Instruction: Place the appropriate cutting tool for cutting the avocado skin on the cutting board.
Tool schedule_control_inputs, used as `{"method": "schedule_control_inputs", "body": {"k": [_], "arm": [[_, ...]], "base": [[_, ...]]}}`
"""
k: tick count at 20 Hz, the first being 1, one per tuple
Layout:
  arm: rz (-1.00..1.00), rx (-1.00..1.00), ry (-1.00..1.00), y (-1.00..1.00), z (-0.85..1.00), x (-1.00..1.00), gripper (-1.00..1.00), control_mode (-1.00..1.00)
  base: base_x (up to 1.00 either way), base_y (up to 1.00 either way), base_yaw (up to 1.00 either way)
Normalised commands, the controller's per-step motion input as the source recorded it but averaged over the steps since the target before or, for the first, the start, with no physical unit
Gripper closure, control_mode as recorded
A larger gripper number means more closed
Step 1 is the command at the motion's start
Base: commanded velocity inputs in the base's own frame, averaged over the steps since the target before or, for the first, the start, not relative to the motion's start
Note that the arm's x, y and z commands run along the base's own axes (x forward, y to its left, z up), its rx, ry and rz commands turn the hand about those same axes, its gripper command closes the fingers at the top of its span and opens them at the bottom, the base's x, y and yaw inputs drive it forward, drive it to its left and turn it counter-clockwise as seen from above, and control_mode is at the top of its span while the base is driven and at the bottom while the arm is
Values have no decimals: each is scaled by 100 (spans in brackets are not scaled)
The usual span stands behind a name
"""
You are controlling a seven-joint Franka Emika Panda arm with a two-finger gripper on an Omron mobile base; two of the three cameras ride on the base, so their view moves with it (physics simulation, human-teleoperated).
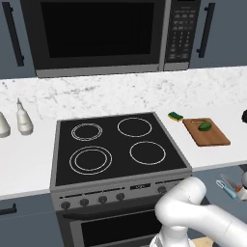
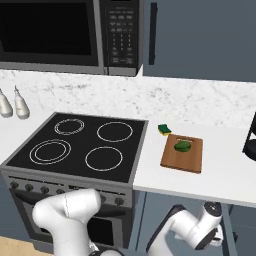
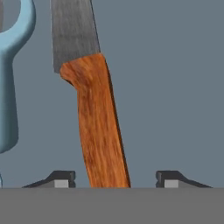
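No legible writing is found on any item. In the hand view the end effector (image 3: 113,179) stands wide open, its fingertips (image 3: 61,178) either side of the knife's (image 3: 94,109) orange-brown handle with clear gaps, nothing grasped. A light-blue peeler (image 3: 11,78) lies just beside the blade. The base views show the avocado (image 2: 183,146) on the cutting board (image 2: 192,161), near the board's (image 2: 220,175) back edge, beside a sponge (image 2: 164,130).

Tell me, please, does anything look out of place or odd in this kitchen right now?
Nothing stands out on the counter: the avocado lies on the cutting board, the sponge beside the board. The knife and a light-blue tool lie side by side, the handle between the open gripper tips.
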Motion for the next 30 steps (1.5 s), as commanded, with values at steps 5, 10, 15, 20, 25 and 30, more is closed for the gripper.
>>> {"method": "schedule_control_inputs", "body": {"k": [5, 10, 15, 20, 25, 30], "arm": [[0, 0, -3, 0, -12, -2, 100, -100], [0, 0, -4, 5, 10, 10, 100, -100], [0, 1, -1, 5, 77, -33, 100, -100], [6, 0, 0, 0, 100, -97, 100, -100], [12, 0, -1, 6, 100, -99, 100, -100], [13, 0, 0, 23, 100, -49, 100, -100]], "base": [[0, 0, 0], [0, 0, 0], [0, 0, 0], [0, 0, 0], [0, 0, 0], [0, 0, 0]]}}
